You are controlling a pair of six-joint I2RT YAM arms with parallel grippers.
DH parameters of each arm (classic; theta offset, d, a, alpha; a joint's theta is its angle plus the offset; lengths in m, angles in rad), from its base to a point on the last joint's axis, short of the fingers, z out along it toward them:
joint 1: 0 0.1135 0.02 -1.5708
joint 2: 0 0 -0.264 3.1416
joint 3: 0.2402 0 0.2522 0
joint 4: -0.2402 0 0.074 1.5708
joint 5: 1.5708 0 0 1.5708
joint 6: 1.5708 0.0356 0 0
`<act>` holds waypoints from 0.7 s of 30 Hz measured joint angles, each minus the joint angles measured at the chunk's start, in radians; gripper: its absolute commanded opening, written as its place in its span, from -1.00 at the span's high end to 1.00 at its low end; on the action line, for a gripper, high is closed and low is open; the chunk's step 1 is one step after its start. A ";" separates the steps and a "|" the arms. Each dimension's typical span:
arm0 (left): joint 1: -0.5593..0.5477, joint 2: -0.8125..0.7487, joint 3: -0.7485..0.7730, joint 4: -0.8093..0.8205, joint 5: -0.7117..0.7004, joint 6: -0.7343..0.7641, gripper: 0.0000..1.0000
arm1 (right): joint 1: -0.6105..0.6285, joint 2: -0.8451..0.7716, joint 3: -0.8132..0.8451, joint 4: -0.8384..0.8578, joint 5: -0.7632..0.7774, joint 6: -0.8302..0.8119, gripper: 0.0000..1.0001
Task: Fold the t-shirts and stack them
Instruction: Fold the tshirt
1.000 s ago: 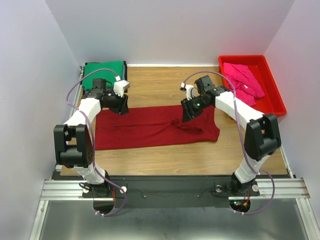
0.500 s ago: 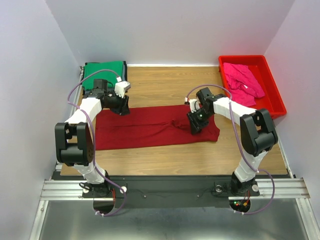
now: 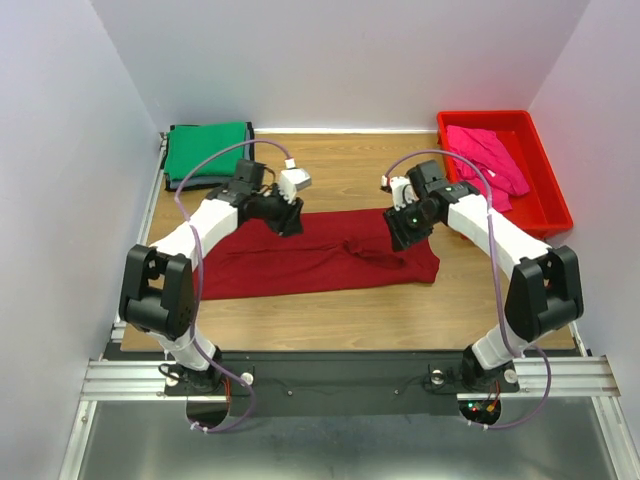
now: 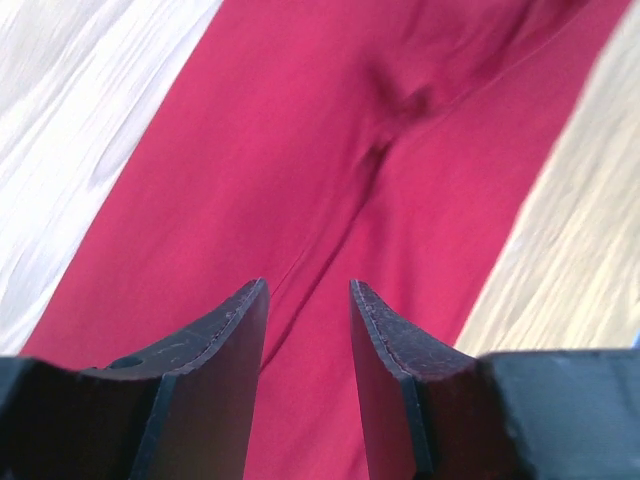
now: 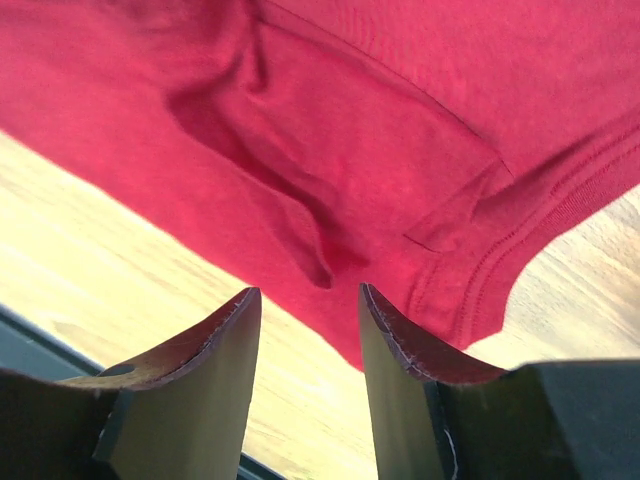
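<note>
The maroon t-shirt (image 3: 300, 260) lies flat across the middle of the table (image 3: 330, 170) as a long band, its long axis running left to right in the top view. A bunched wrinkle (image 3: 368, 250) sits right of its centre. The green t-shirt (image 3: 208, 150) rests folded at the upper left, and the pink t-shirt (image 3: 487, 158) lies crumpled in the red tray (image 3: 552, 195) at the upper right.

The 2 arms reach in over the band. The left gripper (image 3: 287, 218) hangs above its far long edge, left of centre, and the right gripper (image 3: 403, 230) hangs over its right third, next to the wrinkle. Both wrist views show the jaws parted with nothing between them and red cloth directly below.

The cloth lies straight under each gripper, so a short descent would probably reach it. The right arm is nearer a short end, while the band's left end lies well away from the left gripper. The wrinkle probably needs smoothing first.
</note>
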 measured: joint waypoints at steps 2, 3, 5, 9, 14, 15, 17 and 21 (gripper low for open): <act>-0.047 0.000 0.000 0.046 0.001 -0.048 0.03 | -0.001 0.024 0.000 -0.004 0.026 0.000 0.02; -0.060 0.001 0.001 0.057 0.003 -0.065 0.03 | -0.001 0.034 0.000 -0.006 0.035 0.000 0.02; -0.098 0.008 0.012 0.084 0.006 -0.109 0.03 | -0.003 0.064 0.000 -0.012 0.055 0.002 0.02; -0.169 0.057 0.056 0.147 -0.005 -0.181 0.03 | -0.005 0.096 0.000 -0.021 0.090 0.002 0.05; -0.225 0.130 0.087 0.193 -0.024 -0.245 0.03 | -0.005 0.105 -0.002 -0.021 0.103 0.002 0.12; -0.233 0.143 0.090 0.195 -0.026 -0.253 0.03 | -0.005 0.106 -0.003 -0.021 0.105 0.002 0.13; -0.242 0.157 0.091 0.199 -0.026 -0.265 0.03 | -0.005 0.107 -0.007 -0.021 0.105 0.001 0.16; -0.245 0.169 0.092 0.202 -0.027 -0.280 0.03 | -0.005 0.114 -0.033 -0.023 0.103 -0.002 0.16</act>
